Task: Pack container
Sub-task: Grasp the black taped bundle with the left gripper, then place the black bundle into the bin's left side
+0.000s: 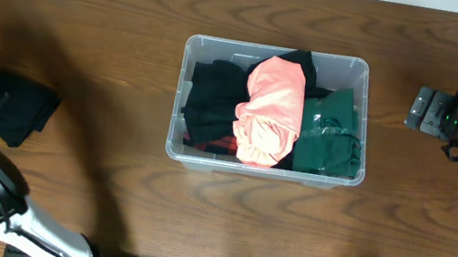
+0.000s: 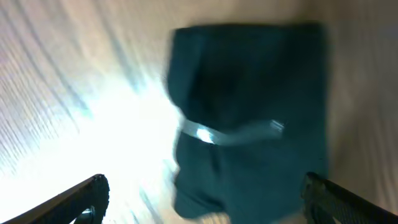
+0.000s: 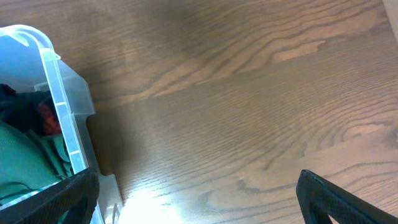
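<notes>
Overhead shows the wooden table (image 1: 89, 23) with the container (image 1: 349, 69) at its middle, holding a black garment (image 1: 211, 98), a coral garment (image 1: 271, 108) and a green garment (image 1: 329, 135) side by side. A dark folded cloth (image 1: 16, 104) lies on the table well to the container's left, blurred in the left wrist view. The left gripper (image 2: 205, 186) hangs over that cloth with its jaws spread wide and empty, and the right gripper (image 3: 198, 180), likewise spread and empty, hangs over bare wood just beside the container's right wall.
</notes>
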### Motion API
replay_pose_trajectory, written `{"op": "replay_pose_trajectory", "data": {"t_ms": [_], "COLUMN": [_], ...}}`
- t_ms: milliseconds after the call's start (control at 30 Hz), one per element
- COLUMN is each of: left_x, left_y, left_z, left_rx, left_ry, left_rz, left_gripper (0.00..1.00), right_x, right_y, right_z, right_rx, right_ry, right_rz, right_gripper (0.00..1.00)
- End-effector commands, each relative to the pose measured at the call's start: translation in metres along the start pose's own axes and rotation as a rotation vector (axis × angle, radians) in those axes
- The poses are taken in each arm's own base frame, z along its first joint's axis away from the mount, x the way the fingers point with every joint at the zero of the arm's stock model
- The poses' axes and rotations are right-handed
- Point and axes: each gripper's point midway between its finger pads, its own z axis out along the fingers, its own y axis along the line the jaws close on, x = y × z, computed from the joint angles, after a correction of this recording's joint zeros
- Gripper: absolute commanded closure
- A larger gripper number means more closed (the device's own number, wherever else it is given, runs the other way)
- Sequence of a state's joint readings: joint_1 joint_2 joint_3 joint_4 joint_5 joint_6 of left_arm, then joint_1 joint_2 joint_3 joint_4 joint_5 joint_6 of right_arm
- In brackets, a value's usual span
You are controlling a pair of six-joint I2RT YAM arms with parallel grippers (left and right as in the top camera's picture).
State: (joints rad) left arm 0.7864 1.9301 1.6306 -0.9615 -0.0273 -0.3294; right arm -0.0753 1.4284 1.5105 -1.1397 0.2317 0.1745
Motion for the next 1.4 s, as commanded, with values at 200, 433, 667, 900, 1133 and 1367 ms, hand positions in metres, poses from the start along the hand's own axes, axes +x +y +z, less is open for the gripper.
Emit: {"op": "replay_pose_trajectory", "data": {"t_ms": [200,433,667,900,1133,1367], "left_x": [0.021,0.042,0.046,0.050,0.152,0.314], "left_y": [-0.018,-0.040,-0.061,-0.121,-0.207,-0.250], "left_z": [0.069,0.097,0.069,-0.043,-0.178,-0.232], "left_rx": [0.244,0.339,0.459,0.689,0.888,1.024], "left_ry": [0.242,0.334,0.373,0.235,0.059,0.104], "left_rz": [-0.020,0.059,-0.007,0.151,0.663,1.221], "left_gripper": [0.02,0.05,0.94,0.94,0.94,0.94], "right_x": [-0.003,-0.002,-0.002,-0.002,-0.002,-0.001], "right_y": [-0.005,-0.005,-0.005,-0.005,-0.005,-0.005], "right_z": [-0.003,-0.003,-0.003,-0.003,-0.003,-0.003], "right_rx": [0.006,0.007,0.008,0.008,0.008,0.008], "right_ry": [-0.017,-0.011,-0.011,-0.011,-0.010,-0.007], "right_rz": [0.006,0.005,0.005,0.005,0.005,0.004], "right_gripper": [0.01,0.01,0.01,0.01,0.01,0.01]}}
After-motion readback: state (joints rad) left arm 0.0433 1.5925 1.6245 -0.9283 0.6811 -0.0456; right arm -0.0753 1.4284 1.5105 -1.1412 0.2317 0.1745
